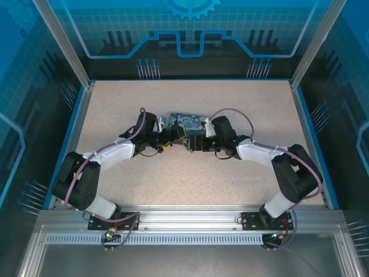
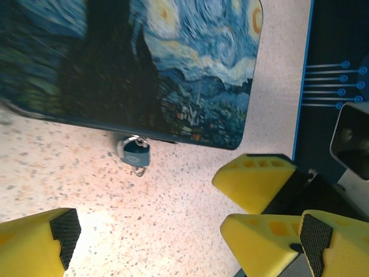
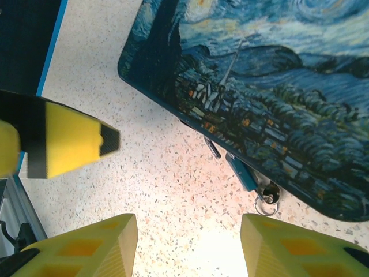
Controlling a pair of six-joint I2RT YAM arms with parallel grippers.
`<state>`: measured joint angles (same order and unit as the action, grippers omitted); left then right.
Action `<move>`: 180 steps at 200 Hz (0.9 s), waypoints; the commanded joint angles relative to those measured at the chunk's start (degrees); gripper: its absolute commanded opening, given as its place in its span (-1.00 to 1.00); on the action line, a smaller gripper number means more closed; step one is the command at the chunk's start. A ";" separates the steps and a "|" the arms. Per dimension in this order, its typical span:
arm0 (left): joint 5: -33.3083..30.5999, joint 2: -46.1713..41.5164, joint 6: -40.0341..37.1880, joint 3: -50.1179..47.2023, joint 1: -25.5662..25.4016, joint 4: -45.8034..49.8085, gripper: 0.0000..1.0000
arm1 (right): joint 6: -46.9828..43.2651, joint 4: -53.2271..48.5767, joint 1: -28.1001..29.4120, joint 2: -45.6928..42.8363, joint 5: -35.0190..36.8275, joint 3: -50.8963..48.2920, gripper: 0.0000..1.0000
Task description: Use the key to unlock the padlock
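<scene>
From above, my left fingers (image 1: 171, 138) and right fingers (image 1: 195, 142) crowd the tin's (image 1: 187, 122) near edge; they could knock together. Left wrist: left fingers wide, empty, padlock (image 2: 134, 154) at the tin's edge; a clumsy close could shove the tin. Right wrist: right fingers part open, empty; the key (image 3: 268, 195), I think, sits in the padlock, and a bump might dislodge it
</scene>
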<state>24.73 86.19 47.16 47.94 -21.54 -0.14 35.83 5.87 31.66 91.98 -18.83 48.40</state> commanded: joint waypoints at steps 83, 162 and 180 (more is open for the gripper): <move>-5.39 -7.18 -4.32 5.06 3.35 10.34 0.98 | 0.00 0.71 -3.36 10.11 6.70 9.67 0.02; -5.66 -6.18 -4.52 6.45 3.35 10.25 0.98 | -1.04 4.57 -4.17 3.41 4.11 2.41 -0.01; -5.43 -5.54 -4.69 6.75 3.34 9.90 0.98 | -1.00 8.31 -3.98 3.01 4.20 -2.07 -0.02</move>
<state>19.77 80.09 43.51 52.49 -18.48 9.02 35.35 9.63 27.00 96.44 -14.57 50.83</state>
